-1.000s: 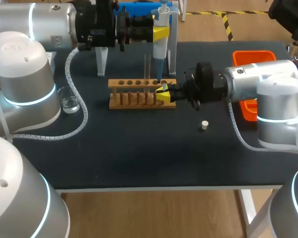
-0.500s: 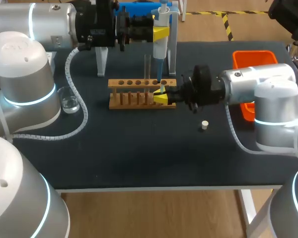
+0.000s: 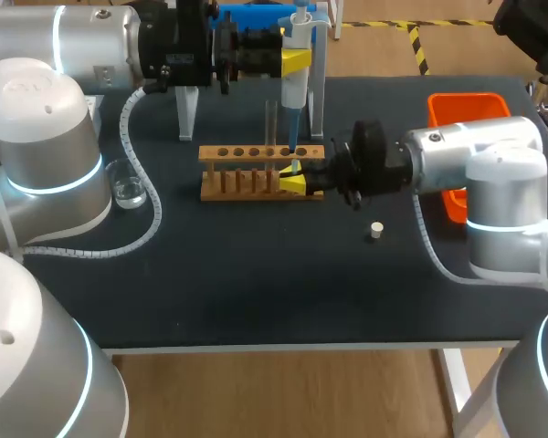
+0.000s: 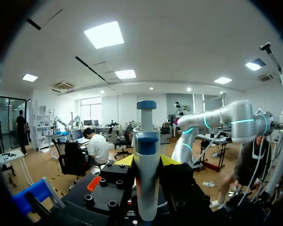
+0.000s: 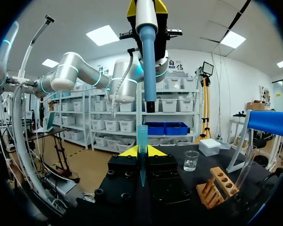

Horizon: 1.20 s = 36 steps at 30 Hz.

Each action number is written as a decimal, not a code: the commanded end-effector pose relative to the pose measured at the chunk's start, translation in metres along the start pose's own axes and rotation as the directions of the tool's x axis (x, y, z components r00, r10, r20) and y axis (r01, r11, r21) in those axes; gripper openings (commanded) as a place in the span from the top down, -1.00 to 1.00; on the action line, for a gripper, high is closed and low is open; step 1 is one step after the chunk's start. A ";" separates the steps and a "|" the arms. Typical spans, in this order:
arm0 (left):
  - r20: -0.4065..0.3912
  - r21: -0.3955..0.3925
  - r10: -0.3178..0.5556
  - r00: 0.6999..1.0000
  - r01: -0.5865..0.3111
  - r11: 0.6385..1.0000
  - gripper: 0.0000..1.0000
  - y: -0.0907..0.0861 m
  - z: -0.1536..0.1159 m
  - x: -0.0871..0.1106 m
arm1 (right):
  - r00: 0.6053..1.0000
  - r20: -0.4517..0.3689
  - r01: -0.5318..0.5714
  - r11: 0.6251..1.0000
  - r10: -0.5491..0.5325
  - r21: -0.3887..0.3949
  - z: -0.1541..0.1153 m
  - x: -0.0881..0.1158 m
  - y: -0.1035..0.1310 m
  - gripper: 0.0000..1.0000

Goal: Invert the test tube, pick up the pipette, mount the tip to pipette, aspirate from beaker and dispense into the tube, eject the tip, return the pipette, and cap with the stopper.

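Observation:
My left gripper (image 3: 295,61) is shut on the white and blue pipette (image 3: 292,96), held upright above the wooden rack (image 3: 256,173). In the left wrist view the pipette (image 4: 146,155) stands between the yellow fingers. My right gripper (image 3: 292,181) is shut on a blue pipette tip (image 5: 142,139) just in front of the rack. The tip points its open end up, a short gap below the pipette's shaft (image 5: 149,70). A clear test tube (image 3: 270,123) stands in the rack. The beaker (image 3: 128,188) with clear liquid sits at the left. The white stopper (image 3: 376,230) lies on the table.
An orange bin (image 3: 466,105) stands at the right edge behind my right arm. The blue pipette stand (image 3: 247,16) with white legs is at the back, behind the rack. The table's front half is bare dark surface.
My right gripper has shifted a little to the left with the blue tip, closer under the pipette's shaft. The left arm and pipette have kept still.

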<state>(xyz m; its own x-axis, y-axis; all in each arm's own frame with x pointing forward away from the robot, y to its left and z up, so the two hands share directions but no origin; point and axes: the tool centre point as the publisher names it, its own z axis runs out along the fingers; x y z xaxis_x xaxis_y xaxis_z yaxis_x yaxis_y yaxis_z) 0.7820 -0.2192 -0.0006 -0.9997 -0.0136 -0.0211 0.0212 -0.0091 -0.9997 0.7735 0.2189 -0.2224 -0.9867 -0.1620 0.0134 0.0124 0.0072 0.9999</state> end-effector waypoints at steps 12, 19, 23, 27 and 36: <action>0.001 0.001 0.001 1.000 -0.001 1.000 1.00 0.000 -0.001 0.001 | 1.000 0.006 0.000 1.000 0.000 0.006 0.002 0.000 0.003 1.00; 0.001 0.001 0.001 1.000 -0.001 1.000 1.00 0.000 -0.001 0.001 | 1.000 0.010 0.000 1.000 0.000 0.006 0.002 -0.002 0.005 1.00; 0.001 0.001 0.001 1.000 -0.001 1.000 1.00 0.000 -0.001 0.001 | 1.000 0.011 -0.002 1.000 0.002 0.007 0.002 -0.003 0.005 1.00; 0.001 0.001 0.001 1.000 -0.001 1.000 1.00 0.000 -0.001 0.001 | 1.000 0.012 -0.004 1.000 0.004 0.008 0.002 -0.004 0.004 1.00; 0.001 0.001 0.001 1.000 -0.001 1.000 1.00 0.000 -0.001 0.001 | 1.000 0.010 -0.001 1.000 0.001 0.007 0.004 -0.005 0.006 1.00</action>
<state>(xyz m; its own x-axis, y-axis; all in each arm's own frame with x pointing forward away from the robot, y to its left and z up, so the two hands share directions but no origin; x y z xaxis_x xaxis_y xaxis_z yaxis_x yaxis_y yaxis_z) 0.7820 -0.2192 -0.0006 -0.9997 -0.0136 -0.0211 0.0212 -0.0091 -0.9997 0.7778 0.2216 -0.2166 -0.9878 -0.1550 0.0140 0.0123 0.0120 0.9999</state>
